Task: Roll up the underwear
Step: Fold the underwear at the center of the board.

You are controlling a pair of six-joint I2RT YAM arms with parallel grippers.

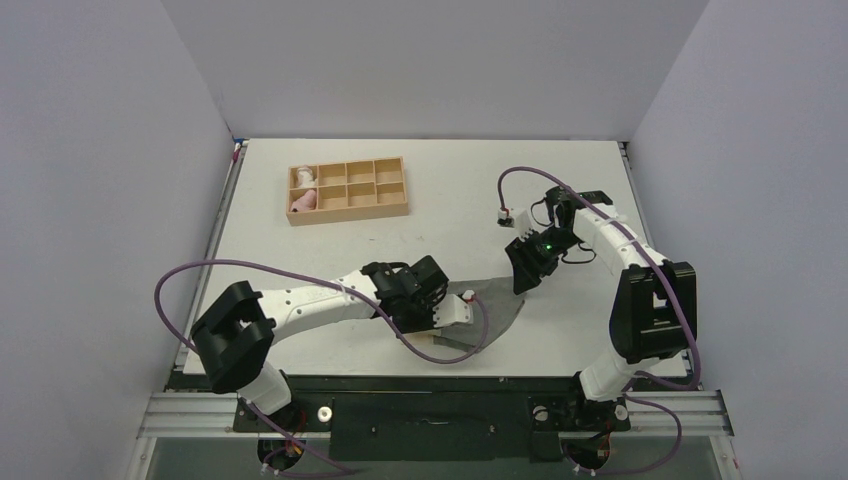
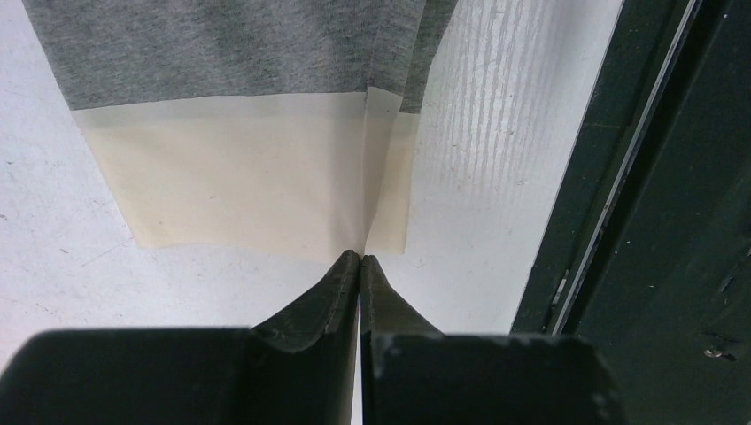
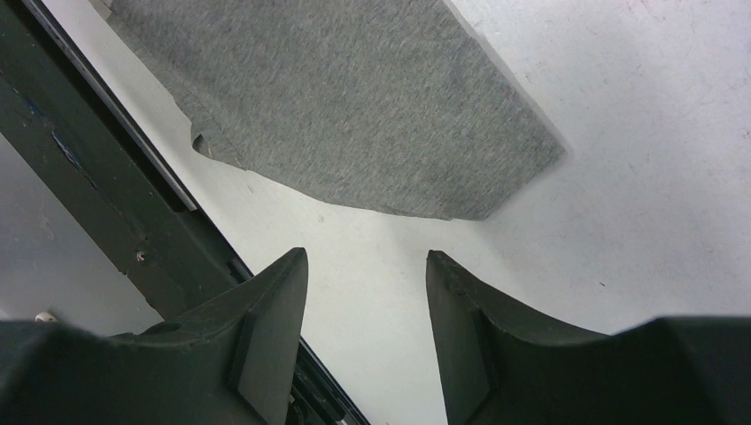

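- The underwear (image 2: 239, 44) lies flat on the white bench (image 1: 430, 165), close to the near edge and roughly midway between the two arms.
- It is dark grey, and from the left wrist we see its pale beige strip (image 2: 239, 186) running along the edge that faces the left tool (image 2: 360, 258).
- The left tool's fingers are pressed together, pinching the hem of that strip; a narrow crease runs up the strip from the pinched spot.
- Just beside the pinched hem, on the right of the left wrist view, we see the dark rail (image 2: 620, 221) at the bench edge.
- The right tool (image 3: 365, 266) hangs above bare bench just off a grey corner of the garment. Its fingers stand apart with nothing between them, and they touch no cloth.
- Well apart, toward the far left of the bench, sits a wooden tray (image 1: 350, 216) divided into compartments.
- In its leftmost compartments we see a white cloth roll (image 1: 302, 177) and a pink cloth roll (image 1: 303, 201).
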